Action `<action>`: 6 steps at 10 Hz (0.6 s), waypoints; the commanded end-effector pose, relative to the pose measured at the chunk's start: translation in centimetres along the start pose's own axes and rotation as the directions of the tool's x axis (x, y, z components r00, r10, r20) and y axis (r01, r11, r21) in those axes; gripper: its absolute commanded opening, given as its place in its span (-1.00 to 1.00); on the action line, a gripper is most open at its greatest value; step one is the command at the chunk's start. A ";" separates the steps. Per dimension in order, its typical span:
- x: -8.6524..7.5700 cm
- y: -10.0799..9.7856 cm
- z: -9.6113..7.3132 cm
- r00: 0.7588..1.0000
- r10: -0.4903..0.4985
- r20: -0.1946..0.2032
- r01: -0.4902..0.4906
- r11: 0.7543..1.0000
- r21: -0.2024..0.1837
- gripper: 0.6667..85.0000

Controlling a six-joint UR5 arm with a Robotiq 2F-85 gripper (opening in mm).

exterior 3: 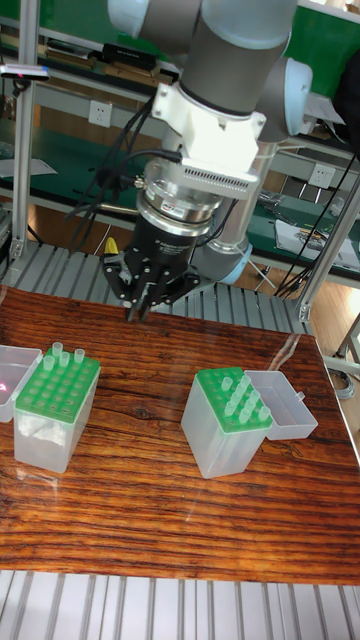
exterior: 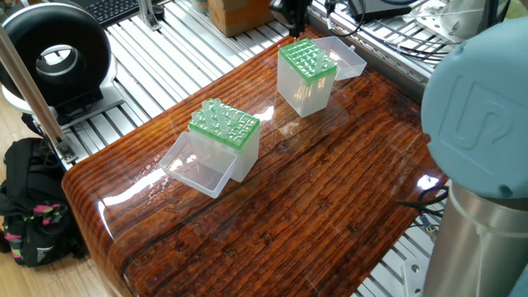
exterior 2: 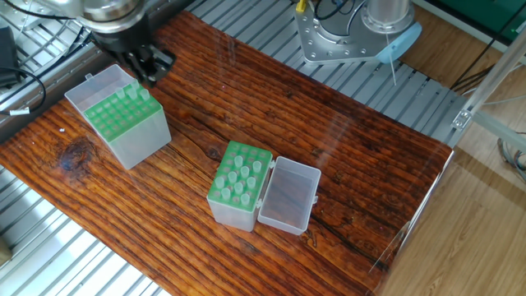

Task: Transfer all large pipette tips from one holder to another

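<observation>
On the wooden table [exterior 3: 150, 490], nearest to the tall fixed camera, two clear boxes with green racks stand well apart. At the left box [exterior 3: 55, 412], four tips [exterior 3: 66, 355] stand upright at the far edge of the rack, their long axis vertical, wide open ends up and narrow ends down in the holes. At the right box [exterior 3: 226, 425], with its clear lid [exterior 3: 283, 405] open to the side, more tips [exterior 3: 243, 396] stand the same way, upright, in several rows; in the other fixed view they [exterior 2: 241, 176] fill much of the rack, and the tips of the first box [exterior 2: 136, 93] make a short row at the rack's far edge. Behind the boxes the arm comes down from above, wrist vertical, and the gripper [exterior 3: 140, 305] points straight down over the table, behind and a little right of the left box, not touching it. Its fingers [exterior 3: 133, 302] are drawn close together; nothing can be seen between them, but I cannot tell if they are fully closed. In the other fixed view the gripper [exterior 2: 146, 69] hangs just beside the far corner of that box. In one fixed view a grey-blue joint cover [exterior: 478, 115] of the arm shows raised letters like "UR". On the far wall in the tall view is a white socket [exterior 3: 98, 112]; no writing is readable on it.
</observation>
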State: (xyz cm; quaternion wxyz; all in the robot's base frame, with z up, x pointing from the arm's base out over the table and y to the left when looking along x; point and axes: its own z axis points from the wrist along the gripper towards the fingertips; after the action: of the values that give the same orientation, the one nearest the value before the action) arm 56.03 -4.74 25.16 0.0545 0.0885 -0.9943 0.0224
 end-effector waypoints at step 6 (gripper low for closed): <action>1.9 9.0 4.1 0.984 0.177 0.014 -0.176 0.984 -0.016 -0.37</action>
State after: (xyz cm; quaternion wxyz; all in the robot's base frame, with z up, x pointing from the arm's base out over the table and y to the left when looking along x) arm 53.51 1.30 23.12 0.0513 0.0208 -0.9984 0.0115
